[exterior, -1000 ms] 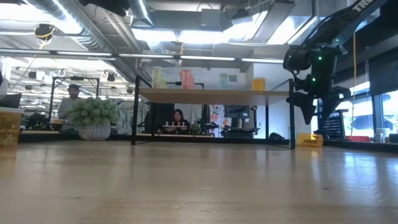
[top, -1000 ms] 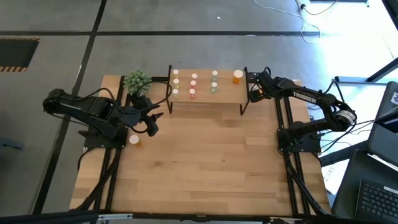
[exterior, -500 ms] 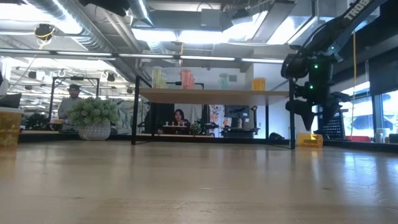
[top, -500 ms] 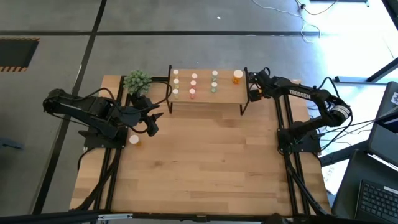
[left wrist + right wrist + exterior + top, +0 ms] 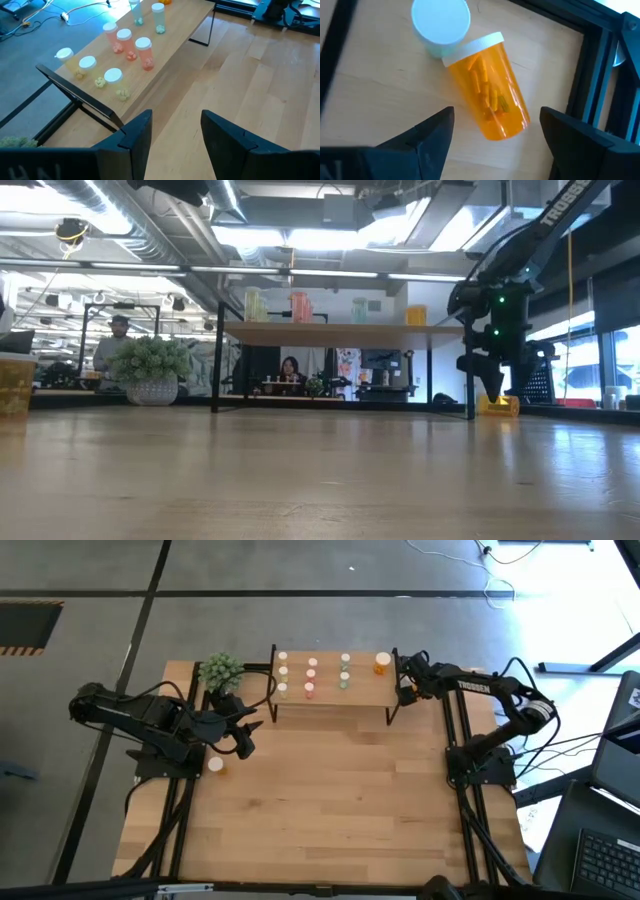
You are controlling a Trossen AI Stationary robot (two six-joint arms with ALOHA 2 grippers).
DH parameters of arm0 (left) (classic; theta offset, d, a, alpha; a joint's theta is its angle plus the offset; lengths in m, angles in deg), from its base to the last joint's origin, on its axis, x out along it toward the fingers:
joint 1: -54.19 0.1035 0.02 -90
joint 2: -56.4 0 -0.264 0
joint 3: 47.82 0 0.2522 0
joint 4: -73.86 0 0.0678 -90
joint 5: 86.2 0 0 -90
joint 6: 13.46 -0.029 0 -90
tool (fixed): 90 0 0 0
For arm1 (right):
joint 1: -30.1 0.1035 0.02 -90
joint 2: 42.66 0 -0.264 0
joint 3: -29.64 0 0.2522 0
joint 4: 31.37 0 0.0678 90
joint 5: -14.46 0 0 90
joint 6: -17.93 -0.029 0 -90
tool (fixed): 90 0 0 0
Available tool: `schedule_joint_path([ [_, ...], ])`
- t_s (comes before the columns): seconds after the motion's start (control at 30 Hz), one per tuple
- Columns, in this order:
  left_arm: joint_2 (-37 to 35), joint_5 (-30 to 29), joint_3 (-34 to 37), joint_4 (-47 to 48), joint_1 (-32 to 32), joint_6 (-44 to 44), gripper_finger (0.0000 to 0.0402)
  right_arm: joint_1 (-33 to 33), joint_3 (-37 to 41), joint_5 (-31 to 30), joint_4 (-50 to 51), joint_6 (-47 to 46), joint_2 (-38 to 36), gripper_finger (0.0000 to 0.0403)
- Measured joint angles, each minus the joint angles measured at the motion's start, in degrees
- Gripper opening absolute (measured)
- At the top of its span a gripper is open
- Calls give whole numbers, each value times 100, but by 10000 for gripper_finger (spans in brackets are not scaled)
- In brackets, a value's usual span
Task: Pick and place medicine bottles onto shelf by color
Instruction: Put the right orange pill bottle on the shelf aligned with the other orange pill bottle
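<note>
We are holding the right gripper (image 5: 405, 690) beside the right end of the shelf (image 5: 330, 698), jaws spread wide and empty, straddling an orange bottle (image 5: 490, 95) that is lying on its side on the tabletop. A white-capped bottle (image 5: 441, 20) is standing just beside its cap, so we are working with little room there, and a black frame bar (image 5: 590, 75) is running close on the other side. On the shelf, yellowish, pink and green bottles are standing in separate colour rows, with one orange bottle (image 5: 382, 662) at the right end, probably this one's destination. The left gripper (image 5: 245, 735) is waiting near the plant (image 5: 220, 670), jaws apart, holding nothing.
</note>
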Motion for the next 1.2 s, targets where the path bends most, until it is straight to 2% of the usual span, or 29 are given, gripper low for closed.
schedule_joint_path([
  [0.2,1,0,0,0,2,0,164,-59,-10,-3,-184,151,140,296],
  [0.4,1,0,0,0,2,0,164,-59,-13,259,-280,141,149,296],
  [1.2,0,1,0,0,2,0,164,-4,-17,162,-261,148,348,272],
])
